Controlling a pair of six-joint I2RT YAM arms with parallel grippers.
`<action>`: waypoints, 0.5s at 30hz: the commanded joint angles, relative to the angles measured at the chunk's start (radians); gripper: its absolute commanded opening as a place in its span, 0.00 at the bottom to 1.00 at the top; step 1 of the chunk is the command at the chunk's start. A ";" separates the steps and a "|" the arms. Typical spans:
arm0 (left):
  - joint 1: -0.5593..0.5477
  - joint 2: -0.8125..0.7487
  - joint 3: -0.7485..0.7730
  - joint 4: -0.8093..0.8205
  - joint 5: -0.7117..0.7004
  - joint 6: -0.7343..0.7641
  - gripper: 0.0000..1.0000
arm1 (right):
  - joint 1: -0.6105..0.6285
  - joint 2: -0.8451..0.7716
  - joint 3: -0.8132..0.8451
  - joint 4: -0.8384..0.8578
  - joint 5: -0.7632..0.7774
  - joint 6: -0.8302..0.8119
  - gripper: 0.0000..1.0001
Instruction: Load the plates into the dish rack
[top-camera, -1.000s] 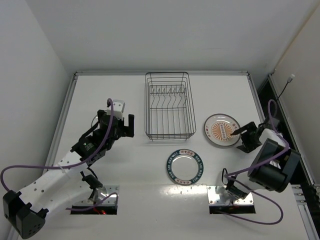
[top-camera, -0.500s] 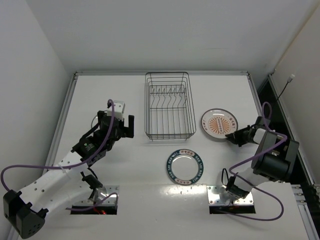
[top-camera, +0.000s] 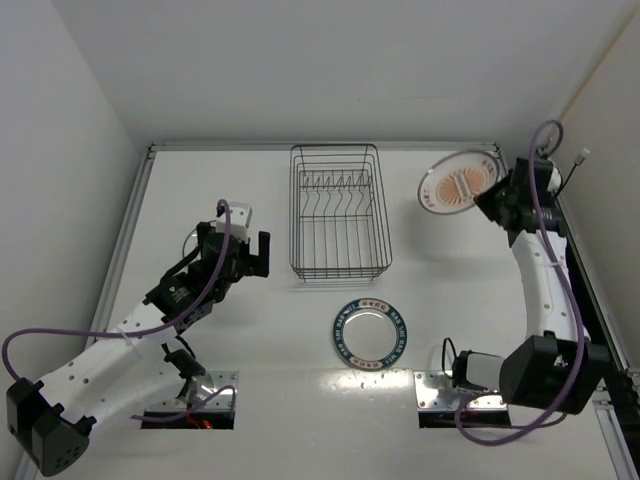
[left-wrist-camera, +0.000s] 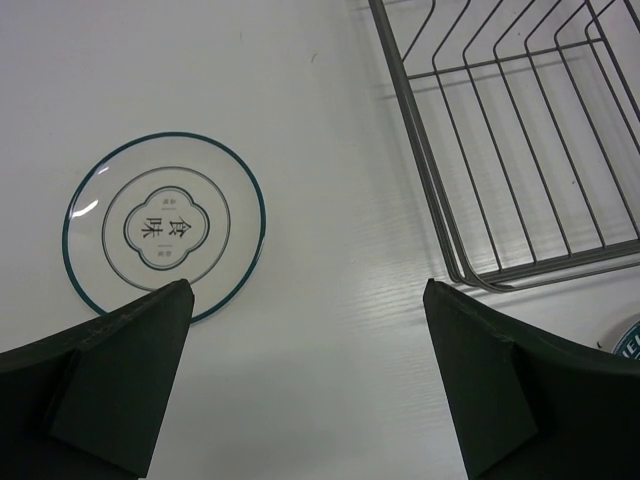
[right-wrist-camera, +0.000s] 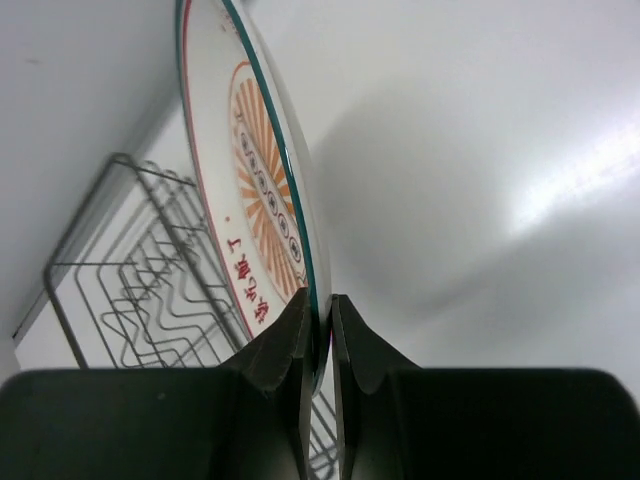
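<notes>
- The pale teal-edged plate (left-wrist-camera: 165, 228) is laid flat left of the dish rack (top-camera: 338, 210), beneath the left gripper (left-wrist-camera: 307, 290), whose fingers are spread wide.
- The lettered-rim plate (top-camera: 371, 335) is laid flat before the rack.
- The orange-striped plate (top-camera: 460, 182) is pinched by its rim in the right gripper (right-wrist-camera: 320, 300), held tilted in the air right of the rack.

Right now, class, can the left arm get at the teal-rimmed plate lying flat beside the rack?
Probably yes: the left arm hovers over the teal-rimmed plate, jaws open, with nothing between them.
</notes>
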 joint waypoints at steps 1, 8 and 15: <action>-0.019 -0.001 0.001 0.012 -0.006 -0.013 1.00 | 0.189 0.008 0.199 -0.069 0.261 -0.065 0.00; -0.019 -0.001 0.001 0.012 -0.026 -0.013 1.00 | 0.499 0.270 0.541 -0.176 0.578 -0.157 0.00; -0.019 0.008 0.001 0.003 -0.026 -0.022 1.00 | 0.648 0.517 0.782 -0.224 0.809 -0.263 0.00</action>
